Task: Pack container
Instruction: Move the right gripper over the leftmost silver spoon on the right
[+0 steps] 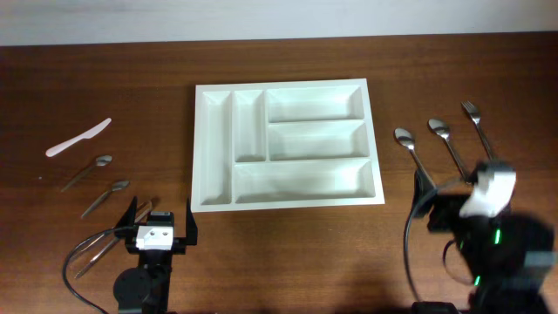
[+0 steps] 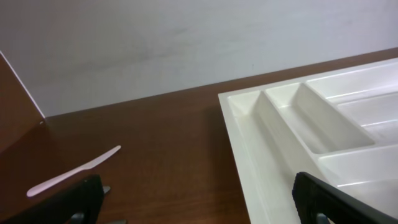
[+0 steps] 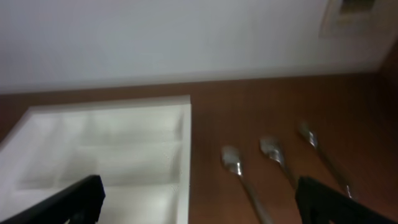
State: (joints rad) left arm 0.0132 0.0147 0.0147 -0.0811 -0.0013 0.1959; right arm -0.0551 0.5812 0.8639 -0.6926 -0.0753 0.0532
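The tray (image 1: pixel 279 85) lay empty at table centre. The left gripper (image 1: pixel 160 218) and right gripper (image 3: pixel 199 208) stood wide open, holding nothing. Recommended: right gripper takes the nearest spoon (image 3: pixel 231 158) mid-handle, jaws crosswise, then lays it lengthwise in a long compartment.

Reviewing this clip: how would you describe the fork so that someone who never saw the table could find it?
Start at the white cutlery tray in the middle of the table. To its right lie three metal utensils side by side, and the fork is the one farthest from the tray. It alone ends in tines; the two spoons beside it have rounded bowls.
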